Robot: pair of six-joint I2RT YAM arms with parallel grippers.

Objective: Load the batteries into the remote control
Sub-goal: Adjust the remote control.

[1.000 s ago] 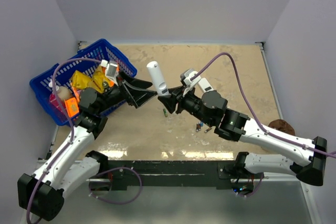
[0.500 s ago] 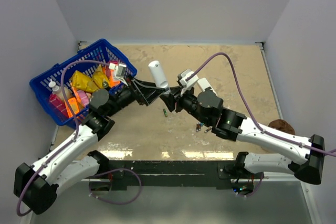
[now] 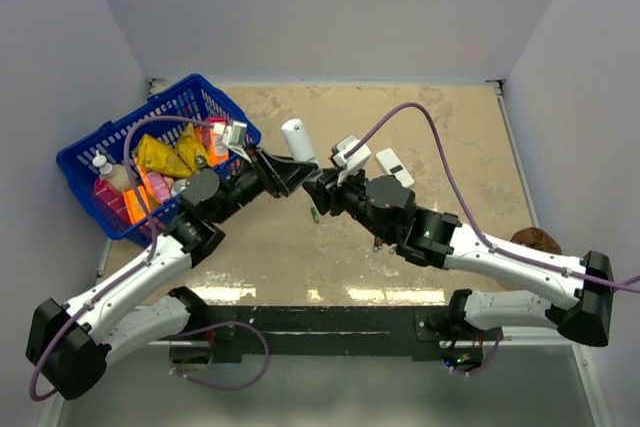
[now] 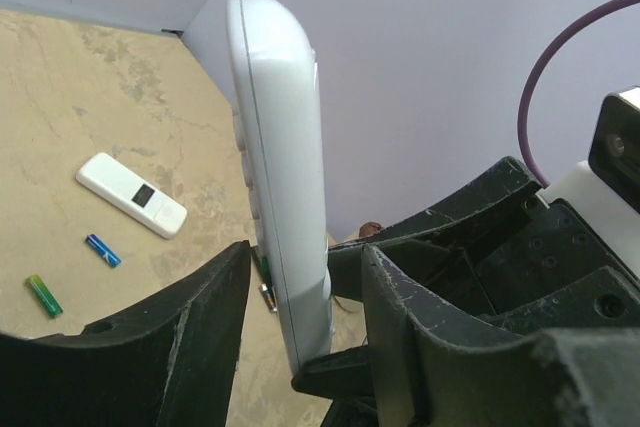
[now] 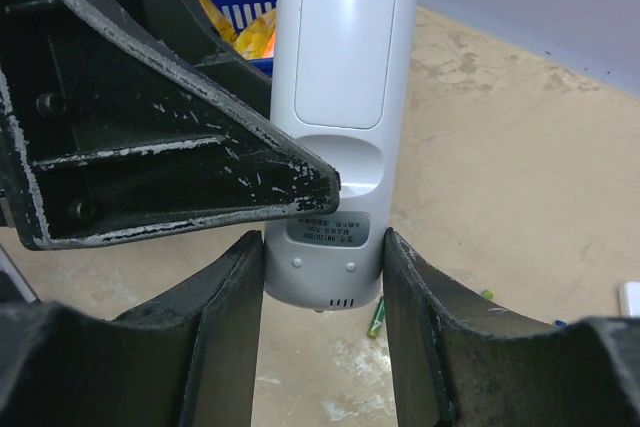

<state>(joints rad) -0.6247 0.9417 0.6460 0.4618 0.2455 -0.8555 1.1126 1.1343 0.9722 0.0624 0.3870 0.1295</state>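
The remote control (image 3: 298, 138) is a slim white bar held upright above the table. My right gripper (image 3: 318, 187) is shut on its lower end, and both fingers press its sides (image 5: 322, 242). The battery cover (image 5: 338, 37) faces the right wrist camera. My left gripper (image 3: 294, 175) straddles the remote (image 4: 280, 177) higher up, jaws either side, with a gap showing at the left finger (image 4: 195, 322). Batteries lie loose on the table: a green one (image 3: 314, 213), a small cluster (image 3: 381, 240), and a blue one (image 4: 102, 250) and a green one (image 4: 43, 295) in the left wrist view.
A blue basket (image 3: 88, 154) of bottles and packets stands at the left. A wider white remote with a dark window (image 4: 131, 194) lies flat on the table behind the right arm (image 3: 389, 167). A brown object (image 3: 536, 240) sits near the right edge.
My left gripper has shifted slightly right at the remote, and its jaws have narrowed around it. The right gripper has kept its hold and shifted slightly left.
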